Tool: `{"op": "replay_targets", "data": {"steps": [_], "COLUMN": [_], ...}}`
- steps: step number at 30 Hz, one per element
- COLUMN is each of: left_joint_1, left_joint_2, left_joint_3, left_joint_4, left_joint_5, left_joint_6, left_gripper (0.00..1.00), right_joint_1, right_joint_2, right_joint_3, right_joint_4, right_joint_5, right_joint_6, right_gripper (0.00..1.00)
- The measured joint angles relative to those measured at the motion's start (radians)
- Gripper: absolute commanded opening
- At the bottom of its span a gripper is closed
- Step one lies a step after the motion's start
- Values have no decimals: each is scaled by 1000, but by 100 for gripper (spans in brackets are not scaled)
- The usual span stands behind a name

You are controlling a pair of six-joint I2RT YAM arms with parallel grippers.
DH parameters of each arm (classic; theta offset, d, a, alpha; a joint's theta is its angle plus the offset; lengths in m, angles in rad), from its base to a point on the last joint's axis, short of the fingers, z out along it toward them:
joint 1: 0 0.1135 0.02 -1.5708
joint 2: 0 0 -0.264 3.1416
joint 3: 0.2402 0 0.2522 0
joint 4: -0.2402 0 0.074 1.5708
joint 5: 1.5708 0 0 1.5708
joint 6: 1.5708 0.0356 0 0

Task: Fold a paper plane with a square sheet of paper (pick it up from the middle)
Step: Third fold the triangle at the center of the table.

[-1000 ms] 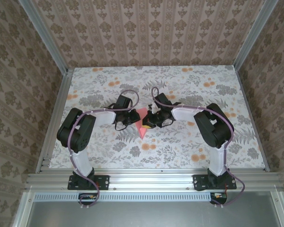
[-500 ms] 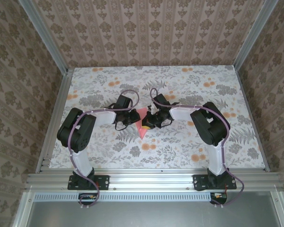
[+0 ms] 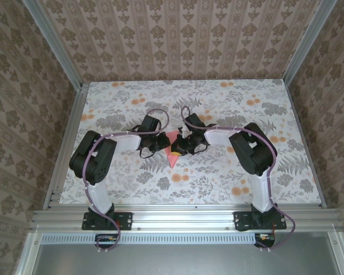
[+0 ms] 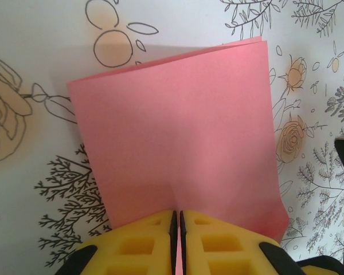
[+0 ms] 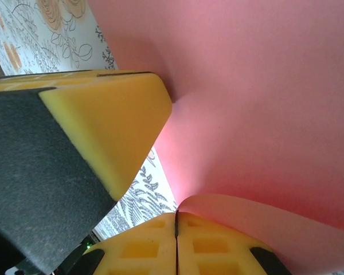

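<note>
Near the middle of the flower-printed table [image 3: 229, 183], about midway between its left and right edges, a thin pink-red sheet of paper [image 3: 172, 153] is held between the two arms, one sharp corner pointing toward the near edge. The left gripper [image 3: 162, 143] comes at it from the left edge's side and the right gripper [image 3: 179, 146] from the right, their tips close together over the paper. In the left wrist view the sheet of paper [image 4: 178, 126] lies doubled, two layers showing along its far edge, and it casts a soft shadow on the table [image 4: 40, 51] beneath. The left gripper [image 4: 176, 223] has its yellow foam pads [image 4: 137, 243] pressed together on the near edge of the sheet. In the right wrist view the right gripper [image 5: 176, 224] likewise has its yellow pads [image 5: 212, 246] pinched on a curled edge of the pink-red sheet [image 5: 258, 86]. A yellow foam pad with a dark back [image 5: 103, 132] stands at the left there, its tip touching the paper.
</note>
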Motion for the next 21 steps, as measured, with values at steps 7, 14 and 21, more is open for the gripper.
{"op": "replay_targets", "data": {"steps": [7, 14, 21], "left_joint_1": [0, 0, 0], "left_joint_2": [0, 0, 2], "left_joint_3": [0, 0, 0], "left_joint_4": [0, 0, 0], "left_joint_5": [0, 0, 0], "left_joint_6": [0, 0, 0], "left_gripper": [13, 13, 13], "right_joint_1": [0, 0, 0], "right_joint_2": [17, 17, 17], "right_joint_3": [6, 11, 17], "right_joint_4": [-1, -6, -34], "right_joint_5": [0, 0, 0], "right_joint_6": [-20, -31, -60], "right_gripper": [9, 11, 13]}}
